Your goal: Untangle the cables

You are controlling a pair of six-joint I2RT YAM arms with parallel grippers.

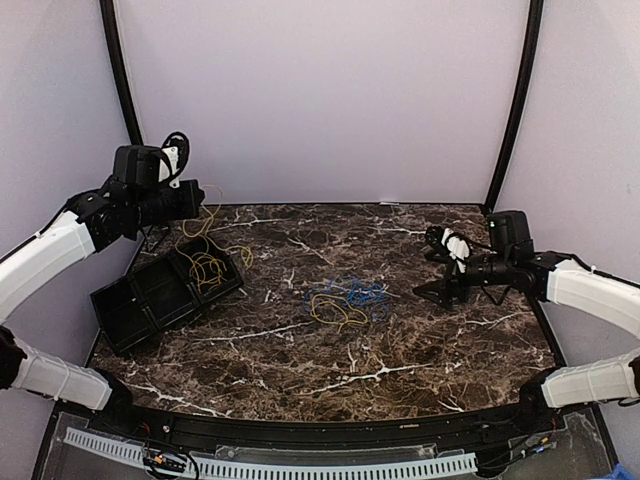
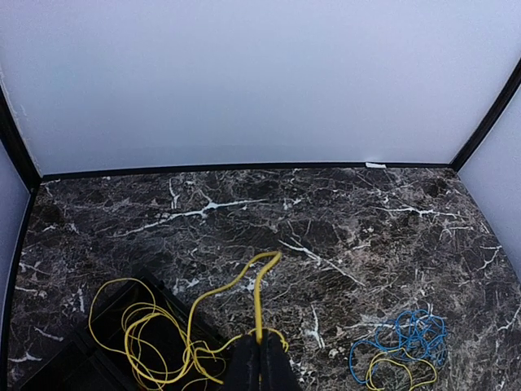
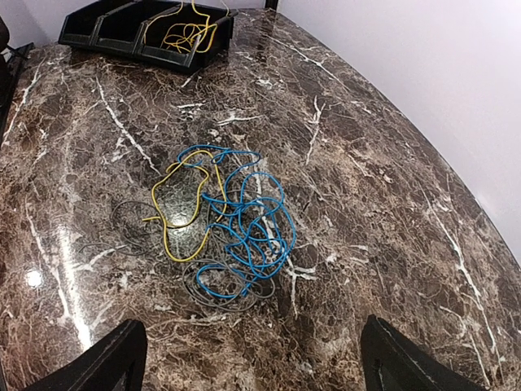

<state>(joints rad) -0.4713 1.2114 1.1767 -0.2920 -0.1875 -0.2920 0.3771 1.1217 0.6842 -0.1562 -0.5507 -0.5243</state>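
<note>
You have one dark stone tabletop [image 1: 430, 340], and two arms reach over it, the left arm [image 1: 50, 250] and the right arm [image 1: 590, 290]. One black tray [image 1: 130, 305] sits at the left side, turned a bit. Your left claw [image 2: 260, 358] is up above the tray and pinched tight on one long yellow cable [image 2: 256, 301], which hangs down and curls in loops inside the tray. One pile [image 3: 232, 220] lies in the middle of the tabletop: blue loops [image 3: 260, 236] you cannot count apart, one yellow loop [image 3: 167, 236] and thin grey loops [image 3: 130, 213]. Your right claw [image 1: 428, 264] is spread wide, holds nothing, and hangs near the pile, not touching it.
</note>
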